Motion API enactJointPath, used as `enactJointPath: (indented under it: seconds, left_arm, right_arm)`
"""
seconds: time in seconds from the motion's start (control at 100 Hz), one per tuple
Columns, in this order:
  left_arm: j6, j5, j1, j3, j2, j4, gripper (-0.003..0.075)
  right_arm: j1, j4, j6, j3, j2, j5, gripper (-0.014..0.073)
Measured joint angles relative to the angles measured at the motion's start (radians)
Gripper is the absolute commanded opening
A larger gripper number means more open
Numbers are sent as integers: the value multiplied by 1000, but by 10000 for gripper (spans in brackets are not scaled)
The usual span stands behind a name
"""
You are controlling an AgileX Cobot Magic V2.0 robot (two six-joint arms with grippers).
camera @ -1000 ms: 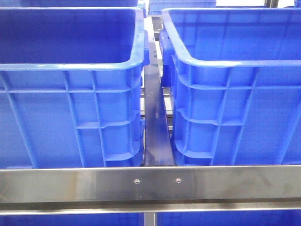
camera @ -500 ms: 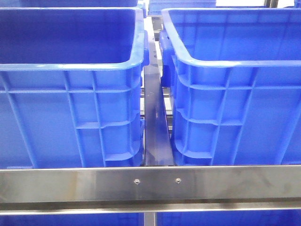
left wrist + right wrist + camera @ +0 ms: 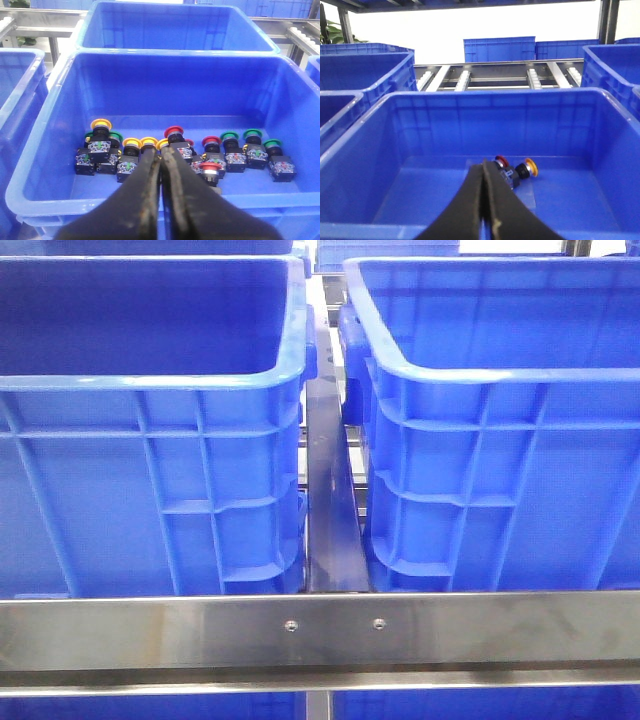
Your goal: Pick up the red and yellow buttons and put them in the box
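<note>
The left gripper [image 3: 161, 165] hangs above the near wall of a blue bin [image 3: 45, 150], its two black fingers pressed together with nothing between them. The right gripper [image 3: 484, 185] is poised the same way over a second blue box [image 3: 355, 150], jaws closed and empty.

In the left bin a row of buttons lies along the floor near the front wall: a yellow button [image 3: 100, 125], a red button [image 3: 173, 133], a second red one [image 3: 210, 167] and green buttons [image 3: 229, 136] among them, most touching their neighbours. Bare floor stretches behind the row to the back wall.

The box under the right gripper holds a red button [image 3: 501, 161] and a yellow button [image 3: 530, 167] lying just beside each other near the middle, with open floor all around.

From the front, only the two bins [image 3: 150, 390] and a steel rail [image 3: 320, 628] show; neither arm appears, and nothing there differs from a second ago.
</note>
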Motion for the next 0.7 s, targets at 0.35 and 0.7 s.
enactJointPath:
  seconds: [0.35, 0.7]
  left_arm:
    - [0, 0, 0, 0, 0, 0, -19]
    - [0, 0, 0, 0, 0, 0, -19]
  right_arm:
    - [-21, 78, -56, 206, -128, -111, -68]
    - [-61, 113, -62, 275, -129, -161, -68]
